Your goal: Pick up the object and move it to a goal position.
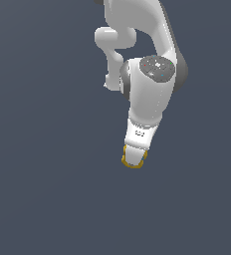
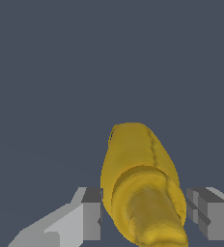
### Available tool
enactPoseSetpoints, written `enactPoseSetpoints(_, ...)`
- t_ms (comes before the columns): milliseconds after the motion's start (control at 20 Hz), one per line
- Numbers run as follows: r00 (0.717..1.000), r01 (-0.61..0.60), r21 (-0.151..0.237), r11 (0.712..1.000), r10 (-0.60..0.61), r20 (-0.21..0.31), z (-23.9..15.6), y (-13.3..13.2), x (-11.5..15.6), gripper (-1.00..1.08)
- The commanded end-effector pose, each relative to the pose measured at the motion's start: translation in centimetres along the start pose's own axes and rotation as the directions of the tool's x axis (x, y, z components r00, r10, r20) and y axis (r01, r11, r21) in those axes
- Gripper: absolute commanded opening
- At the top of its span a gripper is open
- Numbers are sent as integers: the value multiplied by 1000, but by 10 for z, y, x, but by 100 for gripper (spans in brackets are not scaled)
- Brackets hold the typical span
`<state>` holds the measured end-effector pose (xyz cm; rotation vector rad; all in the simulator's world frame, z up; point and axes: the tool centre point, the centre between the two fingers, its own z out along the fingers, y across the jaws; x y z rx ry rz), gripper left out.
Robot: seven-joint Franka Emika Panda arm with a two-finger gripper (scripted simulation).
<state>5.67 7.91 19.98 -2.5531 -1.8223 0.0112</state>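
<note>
The object [image 2: 138, 164] is a mustard-yellow, lumpy, elongated item that fills the space between my two fingers in the wrist view. My gripper [image 2: 144, 212] has its left finger [image 2: 92, 214] and right finger [image 2: 205, 217] pressed against the object's sides, so it is shut on it. In the exterior view the arm's white hand covers nearly everything. Only a thin yellow rim of the object [image 1: 133, 166] peeks out under the gripper [image 1: 134, 160]. No light blue band shows in either view.
A plain dark grey-blue surface [image 1: 48, 189] surrounds the arm on all sides. The arm's white links [image 1: 147, 84] rise toward the top of the exterior view. No marker for a goal shows.
</note>
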Motion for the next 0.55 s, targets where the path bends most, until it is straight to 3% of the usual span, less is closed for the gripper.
enactPoseSetpoints(0,1000,0,-8,1000,0,-3,-9,8,5,-100)
enactPoseSetpoints(500,1000,0,-8,1000,0,-3,-16,17,12,-100)
